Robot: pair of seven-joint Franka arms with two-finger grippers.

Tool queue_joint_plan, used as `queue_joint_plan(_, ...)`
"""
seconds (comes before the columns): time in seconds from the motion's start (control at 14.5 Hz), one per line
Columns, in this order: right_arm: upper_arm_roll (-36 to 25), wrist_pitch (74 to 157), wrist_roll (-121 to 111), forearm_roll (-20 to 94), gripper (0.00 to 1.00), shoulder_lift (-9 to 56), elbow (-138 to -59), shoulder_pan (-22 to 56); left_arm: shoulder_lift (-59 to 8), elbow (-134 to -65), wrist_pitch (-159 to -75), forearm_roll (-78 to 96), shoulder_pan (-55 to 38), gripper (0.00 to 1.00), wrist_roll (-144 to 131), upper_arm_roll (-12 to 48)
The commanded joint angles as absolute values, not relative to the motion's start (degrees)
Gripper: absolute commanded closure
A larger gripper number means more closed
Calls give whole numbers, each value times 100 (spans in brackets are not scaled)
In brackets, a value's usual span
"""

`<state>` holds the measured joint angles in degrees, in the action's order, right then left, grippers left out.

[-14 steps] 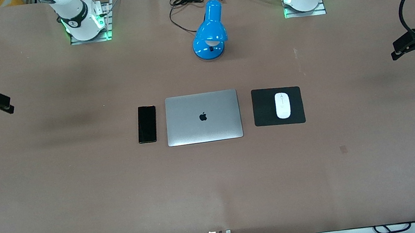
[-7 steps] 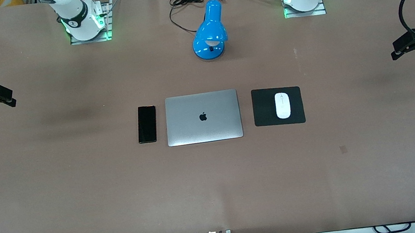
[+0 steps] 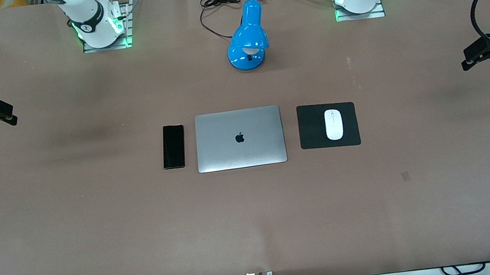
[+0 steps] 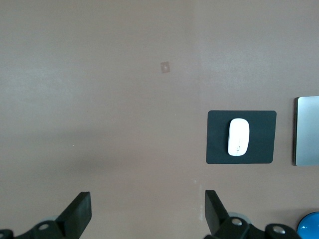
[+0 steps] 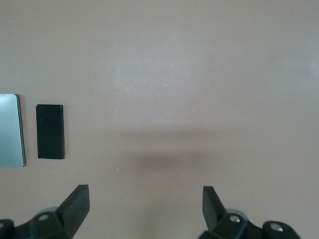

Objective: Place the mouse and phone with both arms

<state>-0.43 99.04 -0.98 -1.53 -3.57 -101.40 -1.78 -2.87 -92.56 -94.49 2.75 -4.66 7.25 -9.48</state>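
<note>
A: Item one, my grippers. Where are they sitting?

B: My right gripper (image 3: 3,115) is hanging at the front view's upper left edge, over bare table (image 3: 256,213) toward my right arm's end, jaws spread wide and holding nothing. My left gripper (image 3: 473,58) is hanging at the frame's right edge, over my left arm's end, jaws likewise spread and empty. Both arms are waiting.

A: Item two, the task's things?

B: The phone (image 3: 173,146) is lying flat in the middle of the frame, just beside the closed laptop (image 3: 239,139) on my right arm's side, not touching it. The mouse (image 3: 333,124) is resting on the pad (image 3: 309,128), just beside the laptop on my left arm's side.

A: Anything else?

B: A blue lamp (image 3: 247,37) is lying at top centre, its cord (image 3: 211,11) trailing loose.
</note>
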Motion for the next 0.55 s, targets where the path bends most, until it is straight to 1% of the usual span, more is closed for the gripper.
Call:
queue_joint_plan(0.0, -79, 9861, -176, -88, 0, -475, -10213, -123, -387, -9044, -9299, 237, -448, 0, 782, -932)
queue_joint_plan(0.48, -70, 9826, -185, -88, 0, -475, -10213, -123, -387, -9044, -9290, 237, -448, 0, 791, -932)
